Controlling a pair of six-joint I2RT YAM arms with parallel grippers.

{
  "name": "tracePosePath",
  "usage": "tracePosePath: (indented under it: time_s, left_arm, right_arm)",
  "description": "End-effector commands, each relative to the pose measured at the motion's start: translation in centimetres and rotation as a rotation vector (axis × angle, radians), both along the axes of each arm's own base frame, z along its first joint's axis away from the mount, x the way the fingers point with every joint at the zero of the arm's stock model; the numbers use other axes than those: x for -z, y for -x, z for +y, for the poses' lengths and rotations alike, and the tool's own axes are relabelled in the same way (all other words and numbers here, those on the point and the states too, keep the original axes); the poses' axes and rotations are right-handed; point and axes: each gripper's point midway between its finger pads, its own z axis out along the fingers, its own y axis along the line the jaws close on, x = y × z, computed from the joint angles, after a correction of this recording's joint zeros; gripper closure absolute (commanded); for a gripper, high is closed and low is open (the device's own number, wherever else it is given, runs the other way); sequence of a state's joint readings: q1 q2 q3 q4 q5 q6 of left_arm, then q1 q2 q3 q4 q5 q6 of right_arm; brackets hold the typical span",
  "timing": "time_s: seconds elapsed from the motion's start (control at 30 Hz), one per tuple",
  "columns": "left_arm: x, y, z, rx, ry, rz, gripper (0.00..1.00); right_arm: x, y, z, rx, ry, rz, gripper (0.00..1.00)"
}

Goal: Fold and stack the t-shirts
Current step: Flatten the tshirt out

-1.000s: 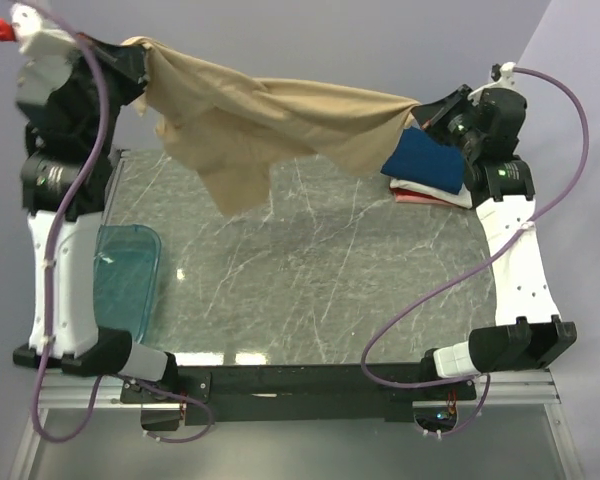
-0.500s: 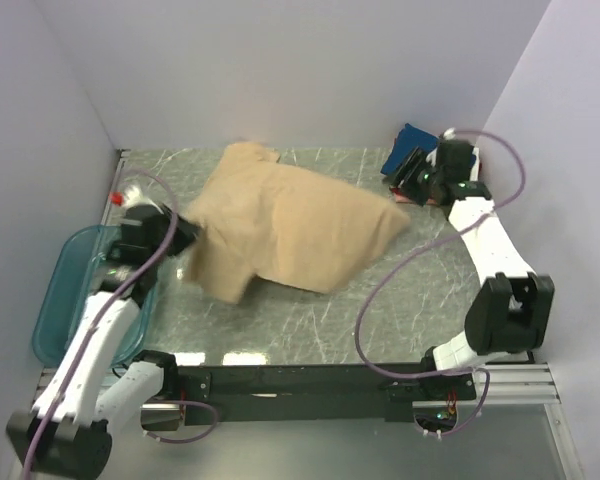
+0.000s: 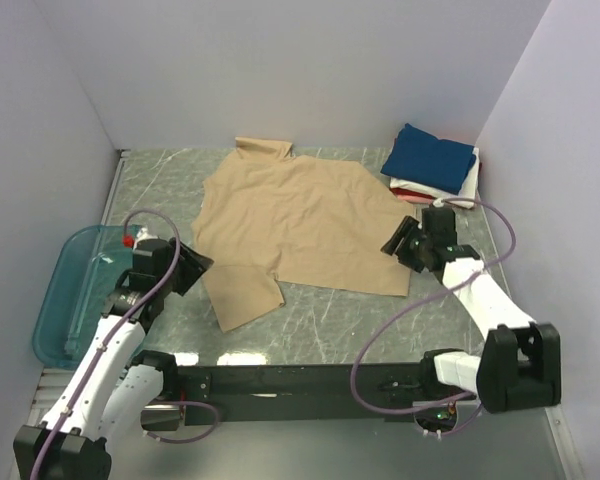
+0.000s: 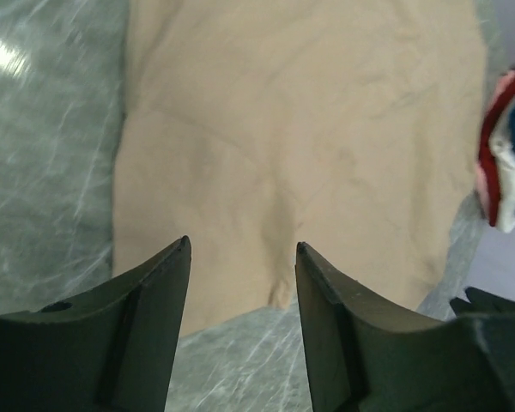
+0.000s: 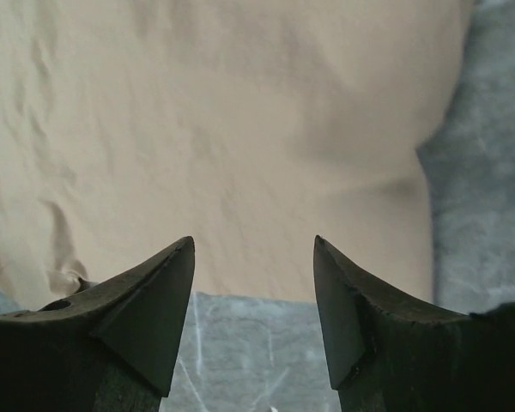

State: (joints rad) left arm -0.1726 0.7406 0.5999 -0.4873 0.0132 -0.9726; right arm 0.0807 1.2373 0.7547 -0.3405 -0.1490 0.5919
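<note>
Tan shirt point(image 3: 300, 215) limp, light (flat on table point(image 3: 380, 320)); I'd pinch outer corners, one maybe curled. Left hand point(image 4: 241, 257), right hand point(image 5: 253, 249) gaping, empty.

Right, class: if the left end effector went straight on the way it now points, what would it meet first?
Most likely the tan t-shirt, lying flat on the marble table: the open left end effector aims at its near edge. Depth is unclear, so it might touch bare table first.

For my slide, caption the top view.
Tan t-shirt spread flat between left gripper and right gripper; folded stack far right.
</note>
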Motion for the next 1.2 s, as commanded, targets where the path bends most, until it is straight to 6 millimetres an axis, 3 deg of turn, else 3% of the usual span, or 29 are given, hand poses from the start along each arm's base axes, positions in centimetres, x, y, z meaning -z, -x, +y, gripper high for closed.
tracePosePath:
  time_s: [0.0, 0.27, 0.5, 0.7, 0.93, 1.17]
  left_arm:
    - [2.6, 0.8, 0.1, -0.062, 0.053, 0.071, 0.43]
    - [5.6, 0.0, 2.0, -0.189, -0.012, 0.13, 0.42]
    - [7.7, -2.8, 2.9, -0.238, -0.101, 0.241, 0.43]
    - [8.1, -5.4, 2.4, -0.233, -0.097, 0.217, 0.44]
    - [9.2, -6.6, 3.5, -0.284, -0.166, 0.257, 0.46]
    - [10.6, -8.2, 2.9, -0.272, -0.16, 0.283, 0.5]
  right_arm:
    - [-1.1, 0.0, -1.1, 0.06, 0.025, -0.09, 0.36]
    - [-1.2, 2.4, -1.2, 0.081, 0.006, -0.114, 0.36]
    - [-0.9, 3.3, -2.0, 0.115, 0.027, -0.104, 0.37]
    - [0.8, 4.1, -2.6, 0.154, 0.046, -0.033, 0.38]
    - [1.8, 4.5, -2.9, 0.169, 0.042, -0.011, 0.38]
    - [2.4, 5.2, -4.2, 0.244, 0.075, 0.017, 0.38]
